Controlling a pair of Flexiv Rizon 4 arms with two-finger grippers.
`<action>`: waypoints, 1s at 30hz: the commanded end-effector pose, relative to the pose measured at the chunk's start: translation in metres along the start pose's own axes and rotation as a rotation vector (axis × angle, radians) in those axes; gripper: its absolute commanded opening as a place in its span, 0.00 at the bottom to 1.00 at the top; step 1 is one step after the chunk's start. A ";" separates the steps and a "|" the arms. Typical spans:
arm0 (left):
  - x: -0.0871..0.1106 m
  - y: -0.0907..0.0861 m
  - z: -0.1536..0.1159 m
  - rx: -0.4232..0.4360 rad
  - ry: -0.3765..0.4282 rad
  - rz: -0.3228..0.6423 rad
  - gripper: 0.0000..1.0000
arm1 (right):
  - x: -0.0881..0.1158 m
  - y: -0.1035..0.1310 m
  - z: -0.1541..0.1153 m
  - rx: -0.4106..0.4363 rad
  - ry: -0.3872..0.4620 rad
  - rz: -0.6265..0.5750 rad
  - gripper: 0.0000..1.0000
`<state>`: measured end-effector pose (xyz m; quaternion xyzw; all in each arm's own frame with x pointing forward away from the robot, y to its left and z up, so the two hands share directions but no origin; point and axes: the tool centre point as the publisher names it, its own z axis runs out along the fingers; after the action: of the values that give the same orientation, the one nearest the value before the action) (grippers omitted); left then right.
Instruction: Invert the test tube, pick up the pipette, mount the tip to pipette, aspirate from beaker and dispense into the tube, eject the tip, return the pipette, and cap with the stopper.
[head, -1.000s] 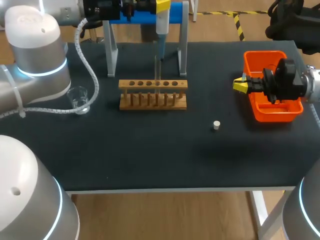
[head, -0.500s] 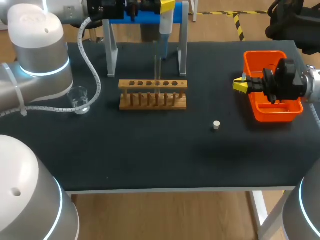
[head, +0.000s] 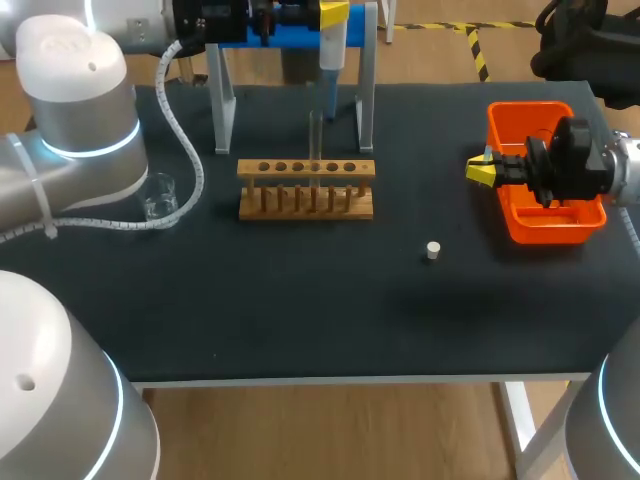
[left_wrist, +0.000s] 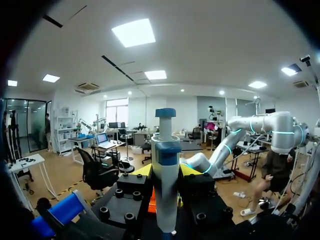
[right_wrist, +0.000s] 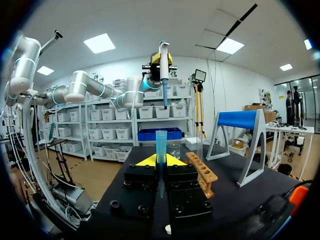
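My left gripper (head: 331, 14) is shut on the white and blue pipette (head: 327, 55), holding it upright high at the table's back, above the wooden rack (head: 305, 188). In the left wrist view the pipette (left_wrist: 164, 150) stands between the yellow tips of the left gripper (left_wrist: 165, 171). A clear test tube (head: 313, 145) stands upright in the rack. My right gripper (head: 481, 171) hovers beside the orange bin (head: 520, 232), pointing left. In the right wrist view the right gripper (right_wrist: 160, 161) is shut on a thin blue pipette tip (right_wrist: 160, 142). The white stopper (head: 432, 250) lies on the mat. The glass beaker (head: 158, 196) sits at the left.
The pipette stand (head: 364, 98), with grey legs and a blue bar, rises behind the rack. My left arm's elbow and its cable loop (head: 185, 150) hang over the table's left side near the beaker. The dark mat (head: 300, 300) in front of the rack is bare.
My left arm has shifted slightly to the right with the pipette. The right arm has stayed still.
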<state>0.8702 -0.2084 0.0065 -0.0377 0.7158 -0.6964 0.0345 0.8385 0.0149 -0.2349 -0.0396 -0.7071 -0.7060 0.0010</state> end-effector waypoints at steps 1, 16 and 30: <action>0.002 0.002 -0.001 0.006 -0.003 0.003 0.00 | 0.001 0.000 -0.001 0.002 0.000 0.000 0.00; 0.003 0.002 -0.001 -0.002 0.001 0.004 0.00 | 0.001 0.000 -0.001 0.002 0.000 0.000 0.00; 0.003 0.002 -0.001 -0.002 0.001 0.004 0.00 | 0.001 0.000 -0.001 0.002 0.000 0.000 0.00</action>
<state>0.8679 -0.2079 0.0051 -0.0358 0.7179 -0.6944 0.0345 0.8385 0.0149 -0.2349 -0.0396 -0.7071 -0.7060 0.0010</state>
